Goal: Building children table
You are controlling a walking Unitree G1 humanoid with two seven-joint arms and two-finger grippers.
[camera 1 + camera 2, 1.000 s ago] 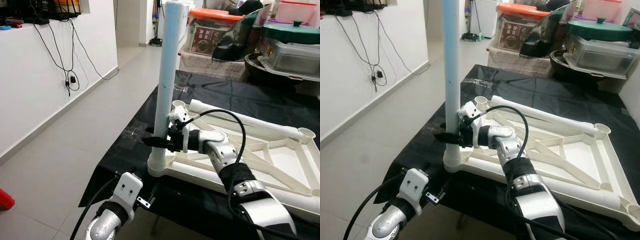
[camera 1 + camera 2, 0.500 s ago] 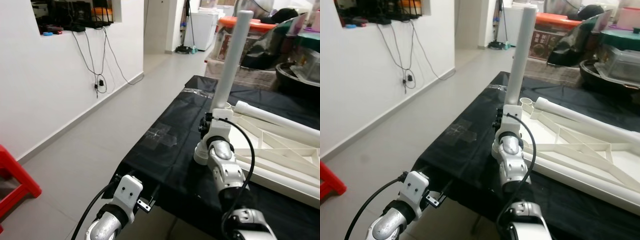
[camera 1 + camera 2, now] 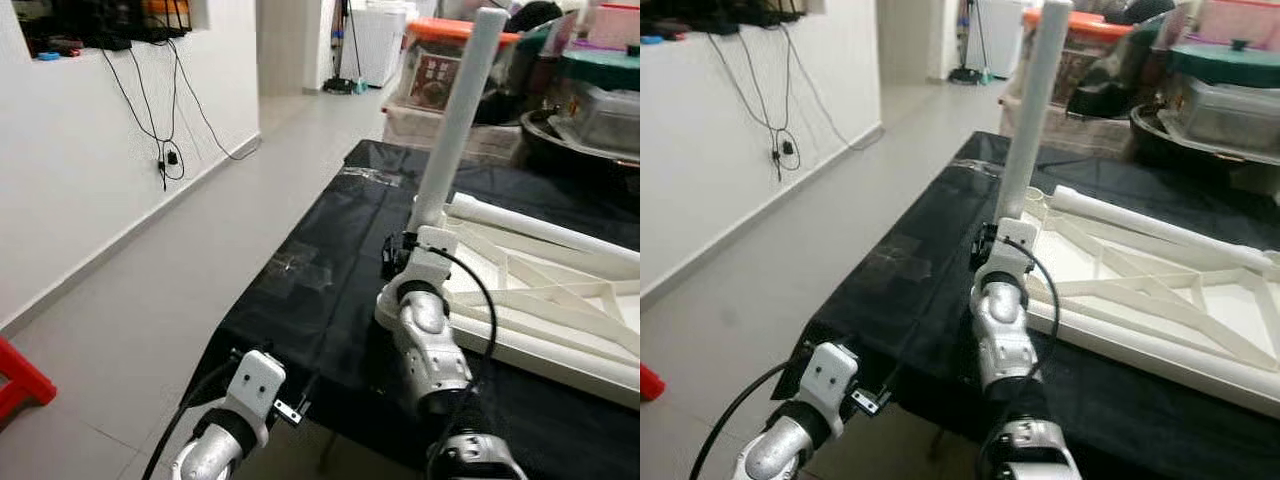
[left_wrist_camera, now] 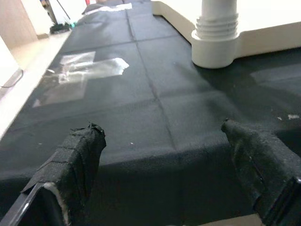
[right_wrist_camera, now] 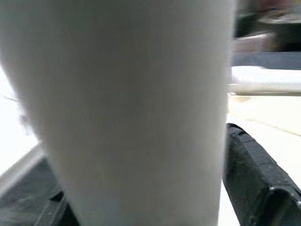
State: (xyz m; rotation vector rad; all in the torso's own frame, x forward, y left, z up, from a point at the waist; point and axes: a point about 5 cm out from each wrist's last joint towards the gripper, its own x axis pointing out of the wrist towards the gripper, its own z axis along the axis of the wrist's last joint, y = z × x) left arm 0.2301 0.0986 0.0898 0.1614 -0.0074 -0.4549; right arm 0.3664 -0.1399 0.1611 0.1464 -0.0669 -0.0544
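A white wall is hung with black cables; a pale tiled floor is seen; storage boxes are stacked behind.

Black-covered table with upturned white tabletop frame, loose white legs, tape patches.

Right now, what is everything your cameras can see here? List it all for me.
Table legs: more than one, white, one standing tilted in the near corner socket of the table frame.
Table frame: one, white, lying upside down on the black cloth.
Black cloth: one, covering the work surface.
Clear tape patches: two, on the cloth near its edge.
Storage boxes: several, one orange-lidded, stacked behind.
Cables: black, hanging on the white wall.
Red stool: one, on the floor, far left.
Right gripper: closed around the leg's base.
Left gripper: open, low before the cloth's edge.
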